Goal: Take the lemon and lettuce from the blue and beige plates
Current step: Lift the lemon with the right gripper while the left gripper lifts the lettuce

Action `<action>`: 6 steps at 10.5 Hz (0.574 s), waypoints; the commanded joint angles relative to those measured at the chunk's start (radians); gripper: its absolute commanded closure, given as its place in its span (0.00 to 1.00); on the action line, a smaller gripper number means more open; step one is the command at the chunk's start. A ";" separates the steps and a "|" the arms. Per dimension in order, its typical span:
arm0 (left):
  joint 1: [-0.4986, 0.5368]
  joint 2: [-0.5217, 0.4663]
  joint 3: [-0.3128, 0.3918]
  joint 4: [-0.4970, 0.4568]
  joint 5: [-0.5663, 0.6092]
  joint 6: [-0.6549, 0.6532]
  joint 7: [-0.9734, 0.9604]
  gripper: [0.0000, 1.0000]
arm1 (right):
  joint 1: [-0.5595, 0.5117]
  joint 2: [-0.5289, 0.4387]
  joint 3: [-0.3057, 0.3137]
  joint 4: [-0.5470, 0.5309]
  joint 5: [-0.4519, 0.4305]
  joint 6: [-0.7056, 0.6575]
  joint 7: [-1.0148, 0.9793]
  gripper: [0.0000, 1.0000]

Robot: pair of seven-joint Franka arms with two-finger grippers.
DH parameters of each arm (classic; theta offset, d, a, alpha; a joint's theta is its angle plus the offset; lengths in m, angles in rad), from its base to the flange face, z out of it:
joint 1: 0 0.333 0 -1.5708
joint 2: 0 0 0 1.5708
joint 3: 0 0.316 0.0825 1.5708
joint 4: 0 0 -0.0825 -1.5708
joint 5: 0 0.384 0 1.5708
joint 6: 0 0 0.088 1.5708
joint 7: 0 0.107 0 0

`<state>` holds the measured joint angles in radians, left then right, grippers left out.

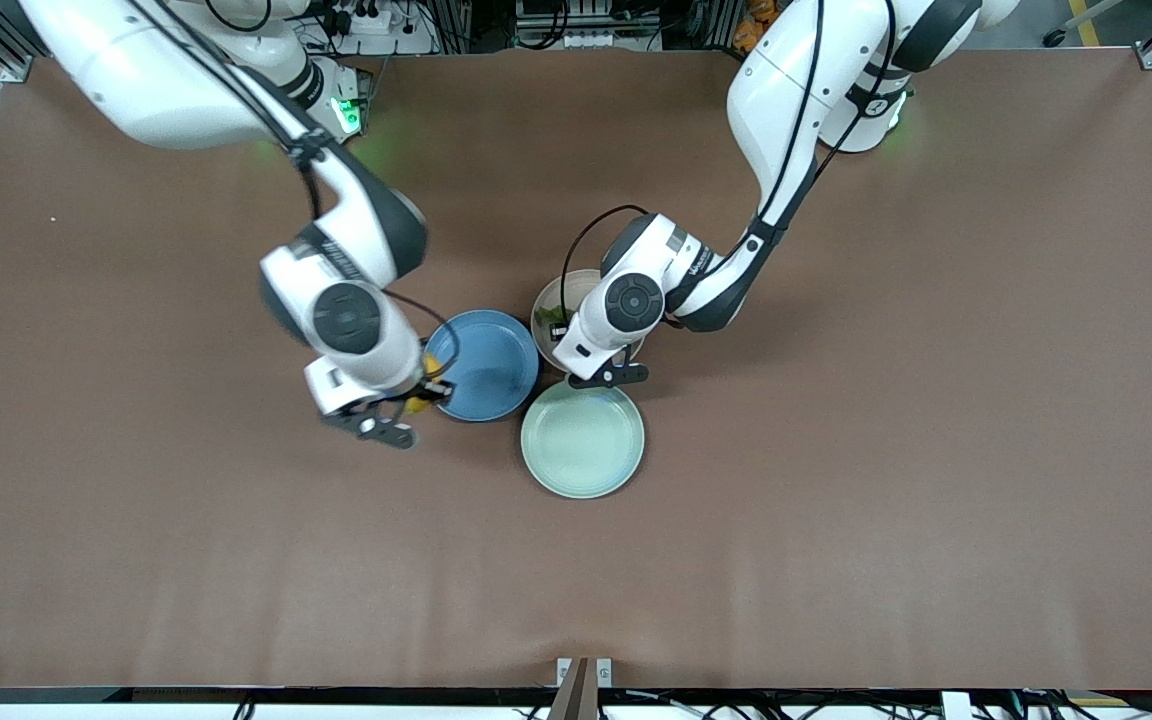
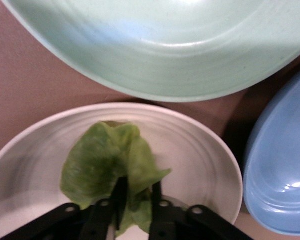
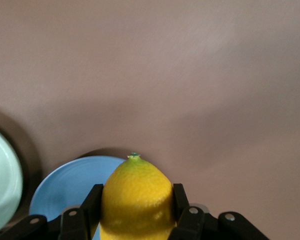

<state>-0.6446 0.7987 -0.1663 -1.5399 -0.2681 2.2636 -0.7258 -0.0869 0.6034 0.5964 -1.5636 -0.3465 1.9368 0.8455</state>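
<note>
We see the right gripper (image 3: 136,212) clamped on the lemon (image 3: 136,197), up over the blue plate's (image 1: 484,364) nine o'clock rim. The left gripper (image 2: 136,197) pinches the lettuce (image 2: 107,165) in the beige plate (image 2: 200,155), at twelve o'clock from the mint-green plate (image 1: 582,440).

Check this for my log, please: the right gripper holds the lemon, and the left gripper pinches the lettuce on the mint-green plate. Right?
Not quite. The left wrist view shows the left gripper pinching the lettuce on the beige plate, not the mint-green plate. The right gripper does hold the lemon.
</note>
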 commanded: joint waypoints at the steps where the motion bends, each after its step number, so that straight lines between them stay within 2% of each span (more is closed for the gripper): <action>1: 0.002 -0.045 0.005 -0.009 -0.023 -0.025 -0.029 0.88 | -0.007 -0.089 -0.140 -0.018 0.136 -0.013 -0.255 1.00; 4: 0.064 -0.140 0.011 -0.005 -0.017 -0.165 -0.029 0.95 | 0.025 -0.129 -0.291 -0.026 0.204 -0.058 -0.471 1.00; 6: 0.146 -0.234 0.013 -0.002 -0.005 -0.286 -0.017 0.97 | 0.027 -0.128 -0.319 -0.024 0.205 -0.038 -0.529 1.00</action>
<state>-0.5568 0.6564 -0.1530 -1.5161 -0.2681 2.0630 -0.7445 -0.0806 0.5056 0.3121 -1.5634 -0.1662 1.8889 0.3567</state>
